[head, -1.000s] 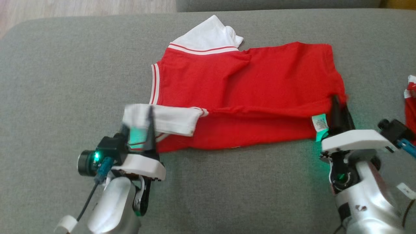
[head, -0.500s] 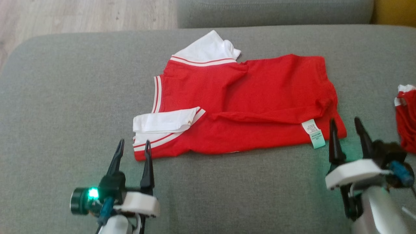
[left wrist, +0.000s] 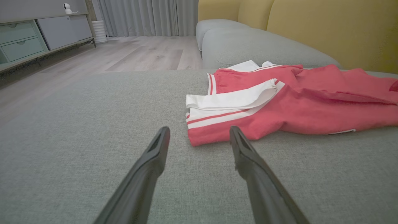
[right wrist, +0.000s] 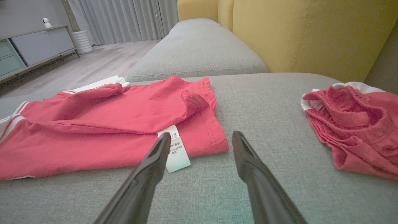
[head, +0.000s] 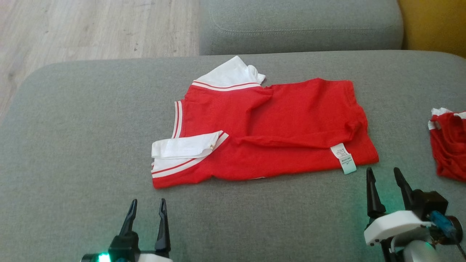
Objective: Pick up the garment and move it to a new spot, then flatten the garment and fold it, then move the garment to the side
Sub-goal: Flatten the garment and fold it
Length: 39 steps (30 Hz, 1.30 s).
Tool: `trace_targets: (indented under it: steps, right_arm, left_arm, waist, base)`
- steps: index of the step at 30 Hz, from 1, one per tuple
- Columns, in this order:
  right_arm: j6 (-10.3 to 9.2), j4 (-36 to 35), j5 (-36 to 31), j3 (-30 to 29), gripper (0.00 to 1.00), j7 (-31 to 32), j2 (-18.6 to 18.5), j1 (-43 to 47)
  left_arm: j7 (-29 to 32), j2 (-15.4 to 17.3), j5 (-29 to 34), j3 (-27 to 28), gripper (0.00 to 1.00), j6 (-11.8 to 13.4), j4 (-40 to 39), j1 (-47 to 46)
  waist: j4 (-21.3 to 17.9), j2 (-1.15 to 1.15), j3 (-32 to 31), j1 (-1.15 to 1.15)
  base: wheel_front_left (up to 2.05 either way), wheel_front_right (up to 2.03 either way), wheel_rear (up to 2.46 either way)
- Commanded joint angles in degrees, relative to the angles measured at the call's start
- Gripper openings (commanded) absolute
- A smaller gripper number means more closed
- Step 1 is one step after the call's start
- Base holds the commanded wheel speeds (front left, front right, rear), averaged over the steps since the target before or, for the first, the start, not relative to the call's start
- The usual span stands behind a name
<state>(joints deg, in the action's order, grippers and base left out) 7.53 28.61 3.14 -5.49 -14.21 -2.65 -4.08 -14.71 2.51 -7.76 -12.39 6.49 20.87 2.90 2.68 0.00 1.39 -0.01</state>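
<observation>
- Garment [head: 269, 131], a red tee w/ white sleeves, lay flat-ish on the grey sofa seat [head: 72, 145], about mid-cushion, well clear of the front edge.
- Long axis ran left–right across the head view: collar and sleeves toward robot's left, hem and care label [head: 344, 158] toward its right.
- Near long edge looked doubled over, w/ the white sleeve [head: 182, 145] lying on top at the left end. Judged: one lengthwise fold in, more folding to do.
- L gripper [head: 145, 214]: fingers spread, holding nothing, tips pointing at the near-left corner, near it but not touching. In the left wrist view that corner sat just ahead of the gap, between the fingertips.
- R gripper [head: 384, 185]: fingers spread, empty, just short of the near-right hem corner. In the right wrist view the label lay just beyond the left fingertip, most of the cloth off to the left.
- So the tee lay ahead of both grippers, one arm per end; neither clearly nearer.
- Key relation, judged: each arm had its own near corner, so a two-handed pinch along the long axis suited the next fold.
- A 2nd red garment [head: 449, 145] lay bunched at far right, apart from the tee, near the R arm; risk of snagging if R swung out.
</observation>
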Motion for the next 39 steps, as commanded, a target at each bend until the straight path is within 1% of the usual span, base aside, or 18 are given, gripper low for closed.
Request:
trace_targets:
  steps: [1,4,7,14,17,19,22,27,28,29,30,32,33,35,36,39]
  right_arm:
    - [-0.04,-1.47,0.54,1.66,1.0,-0.78,-0.24,-1.53]
    - [-0.04,-1.52,0.86,1.77,1.0,-0.78,-0.24,-1.96]
    - [-0.04,-1.78,1.09,2.01,1.0,-0.78,-0.23,-2.84]
    - [-0.04,-2.18,0.74,1.8,1.0,-0.78,-0.23,-5.99]
    - [-0.04,-2.61,0.63,1.28,1.0,-0.78,-0.23,-7.39]
    - [-0.04,-2.67,0.88,0.44,1.0,-0.78,-0.23,-8.37]
    - [-0.04,-2.53,0.52,-0.34,1.0,-0.79,-0.23,-9.85]
    - [-0.04,-0.54,-1.42,-1.42,1.0,-0.79,-0.23,-11.91]
    - [-0.04,0.08,-1.72,-1.54,1.0,-0.79,-0.23,-12.22]
    - [-0.04,0.7,-1.99,-1.64,1.0,-0.79,-0.23,-12.52]
    - [-0.04,1.19,-2.16,-1.91,1.0,-0.79,-0.23,-12.84]
    - [-0.04,2.8,-2.43,-2.4,1.0,-0.79,-0.23,-13.36]
    - [-0.04,3.92,-1.81,-2.65,1.0,-0.79,-0.23,-13.65]
    - [-0.04,4.94,-1.12,-2.82,1.0,-0.79,-0.23,-14.02]
    - [-0.04,7.02,-0.19,-2.82,1.0,-0.79,-0.23,-14.78]
    - [-0.04,10.27,0.96,-2.66,1.0,-0.79,-0.23,-15.91]
  left_arm:
    - [-0.29,0.37,-0.44,2.33,1.0,-0.13,-1.76,-1.8]
    - [-0.29,0.37,-1.18,2.16,1.0,-1.17,-1.07,-2.48]
    - [-0.29,0.37,-2.49,2.04,1.0,-2.41,1.45,-4.63]
    - [-0.29,0.37,-5.71,2.24,1.0,-3.81,6.6,-11.79]
    - [-0.29,0.37,-8.84,2.7,1.0,-4.53,9.15,-13.85]
    - [-0.29,0.37,-9.7,2.7,1.0,-4.98,10.82,-15.02]
    - [-0.29,0.37,-10.55,2.42,1.0,-5.62,12.93,-16.62]
    - [-0.29,0.37,-12.07,0.44,1.0,-7.73,16.56,-18.72]
    - [-0.29,0.37,-12.5,-0.22,0.84,-8.15,17.27,-19.03]
    - [-0.29,0.37,-12.85,-0.77,0.63,-8.52,17.59,-19.36]
    - [-0.29,0.37,-13.28,-1.42,0.47,-9.11,17.6,-19.6]
    - [-0.29,0.37,-13.4,-2.61,0.12,-9.62,17.62,-19.87]
    - [-0.29,0.37,-13.65,-2.83,0.0,-9.65,17.51,-19.84]
    - [-0.29,0.37,-13.93,-3.3,0.0,-9.81,17.7,-19.68]
    - [-0.29,0.37,-14.33,-4.08,0.0,-10.11,17.85,-19.59]
    - [-0.29,0.37,-14.83,-4.92,0.0,-10.61,18.18,-19.52]
  waist:
    - [-0.05,0.0,0.08,0.01]
    - [-0.27,0.0,0.95,0.01]
    - [-0.46,0.0,2.44,0.01]
    - [-1.29,0.0,7.21,0.01]
    - [-1.65,0.0,9.05,0.01]
    - [-1.93,0.0,10.1,0.01]
    - [-2.12,0.0,11.51,0.01]
    - [-2.03,0.0,12.99,0.01]
    - [-1.94,0.0,13.14,0.01]
    - [-1.85,0.0,13.26,0.01]
    - [-1.74,0.0,13.41,0.01]
    - [-1.55,0.0,13.57,0.01]
    - [-1.46,0.0,13.61,0.01]
    - [-1.37,0.0,13.64,0.01]
    - [-1.18,0.0,13.72,0.01]
    - [-0.94,0.0,13.83,0.01]
  base:
    - [0.0,0.0,0.0]
    - [0.0,0.0,0.0]
    - [0.0,0.0,0.0]
    - [0.0,0.0,0.0]
    - [0.0,0.0,0.0]
    - [0.0,0.0,0.0]
    - [0.0,0.0,0.0]
    - [0.0,0.0,0.0]
    - [0.0,0.0,0.0]
    - [0.0,0.0,0.0]
    - [0.0,0.0,0.0]
    - [0.0,0.0,0.0]
    - [0.0,0.0,0.0]
    - [0.0,0.0,0.0]
    - [0.0,0.0,0.0]
    - [0.0,0.0,0.0]
